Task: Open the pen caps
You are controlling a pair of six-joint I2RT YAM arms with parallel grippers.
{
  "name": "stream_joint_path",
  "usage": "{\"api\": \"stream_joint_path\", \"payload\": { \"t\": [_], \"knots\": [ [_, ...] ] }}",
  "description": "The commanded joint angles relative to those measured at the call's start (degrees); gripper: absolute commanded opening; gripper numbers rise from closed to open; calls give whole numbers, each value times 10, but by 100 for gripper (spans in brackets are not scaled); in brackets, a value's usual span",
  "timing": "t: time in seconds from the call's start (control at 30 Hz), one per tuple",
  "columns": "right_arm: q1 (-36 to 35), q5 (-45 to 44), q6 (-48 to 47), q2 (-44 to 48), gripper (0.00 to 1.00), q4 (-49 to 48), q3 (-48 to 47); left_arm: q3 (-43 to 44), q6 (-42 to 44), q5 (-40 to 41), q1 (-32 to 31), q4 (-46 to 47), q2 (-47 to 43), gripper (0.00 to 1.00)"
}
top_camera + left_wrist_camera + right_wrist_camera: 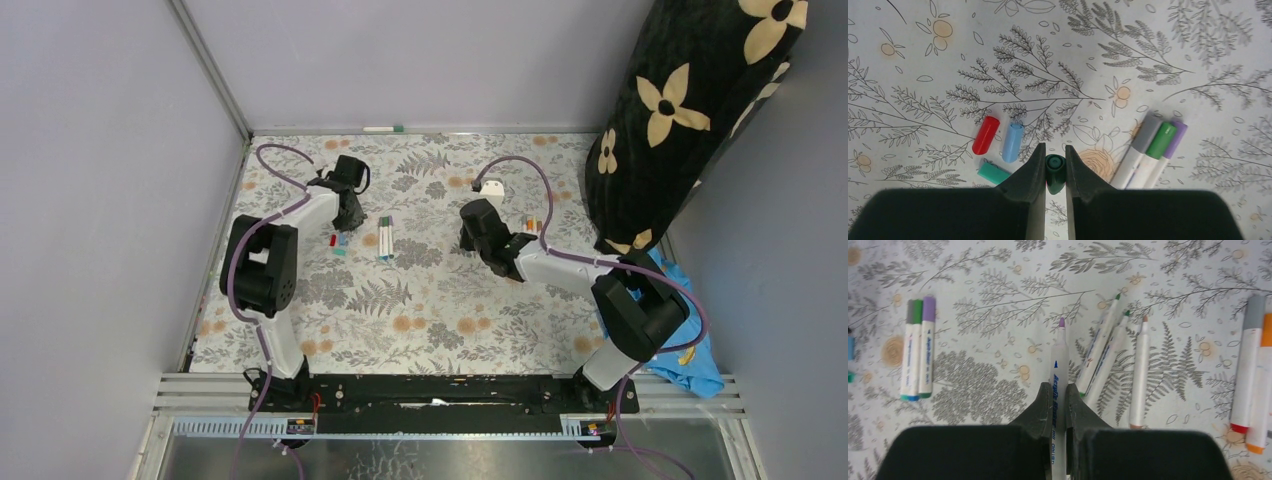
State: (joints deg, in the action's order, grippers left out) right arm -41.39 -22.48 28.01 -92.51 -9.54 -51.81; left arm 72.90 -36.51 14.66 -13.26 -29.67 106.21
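L pincer (1054,151) pinches dark-green cap (1054,172), loose blue cap (1012,142) just beside; R pincer (1058,387) pinches uncapped purple-tip pen (1060,350), pointing fwd.

A tabletop (400,330) under a pale cloth printed with grey ferns and orange blossoms filled the space between plain grey walls (420,60). At the far right corner stood a tall roll of black fabric with cream flowers (690,110), leaning against the wall. A crumpled bright blue cloth (690,365) lay at the tabletop's near right edge. A small white block (491,187) sat on the right arm's wrist. Three bare-tipped white pen barrels (1139,375) lay close together, two of them touching. A black base bar (440,390) ran along the near edge.
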Motion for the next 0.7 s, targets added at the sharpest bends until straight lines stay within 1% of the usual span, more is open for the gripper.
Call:
{"api": "stream_joint_path", "payload": {
  "t": [0.0,0.07,0.17,0.23,0.33,0.37,0.47,0.57,0.67],
  "knots": [
    [13,-58,-24,-26,0,21,-38,-4,3,33,0,-9,18,9],
    [17,-66,-28,-37,1,17,-37,-6,2,35,0,-9,22,12],
    [22,-78,-33,-49,8,17,-38,-5,4,37,0,-9,26,20],
    [24,-88,-37,-57,10,19,-39,-6,4,37,0,-8,25,25],
    [27,-95,-39,-62,10,14,-34,-5,4,37,0,-9,28,29],
    [28,-96,-40,-62,10,11,-31,-6,4,37,0,-9,28,33],
    [31,-105,-43,-65,10,12,-31,-6,3,36,0,-10,30,41],
    [36,-110,-44,-72,11,14,-33,-7,2,35,0,-10,28,43],
    [39,-114,-45,-83,14,17,-37,-5,0,38,0,-10,20,44]
  ]
}}
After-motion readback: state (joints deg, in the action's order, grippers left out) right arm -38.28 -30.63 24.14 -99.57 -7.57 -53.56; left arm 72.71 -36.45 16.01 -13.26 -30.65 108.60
